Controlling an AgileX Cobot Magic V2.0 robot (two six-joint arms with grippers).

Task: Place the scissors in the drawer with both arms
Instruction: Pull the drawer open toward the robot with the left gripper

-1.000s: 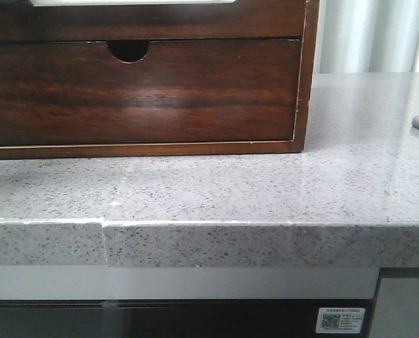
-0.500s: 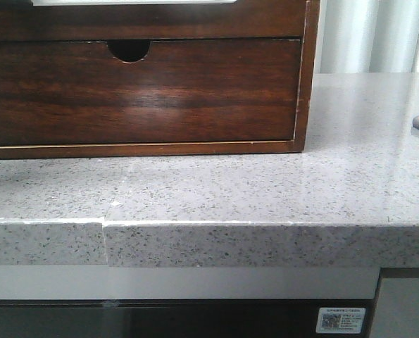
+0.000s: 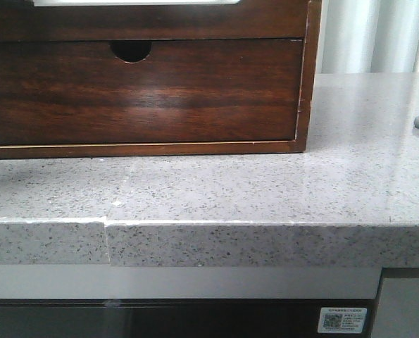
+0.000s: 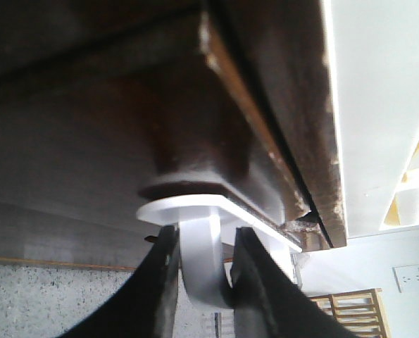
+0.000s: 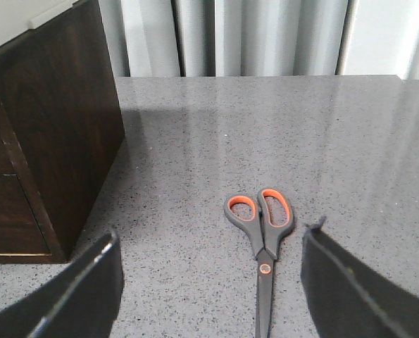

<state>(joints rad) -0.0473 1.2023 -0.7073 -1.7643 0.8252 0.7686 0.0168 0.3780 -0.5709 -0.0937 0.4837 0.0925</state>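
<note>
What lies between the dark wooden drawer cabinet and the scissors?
Only bare speckled grey countertop, in the right wrist view, between the cabinet and the grey, orange-lined scissors.

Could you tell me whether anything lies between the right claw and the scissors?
Nothing visible does. In the right wrist view the scissors lie closed and flat on the bare grey counter, between the spread fingers of the open right claw.

Speckled grey stone counter [image 3: 216,190] — dark wooden drawer cabinet [image 3: 304,84] standing on it, scissors [image 5: 261,229] lying flat
</note>
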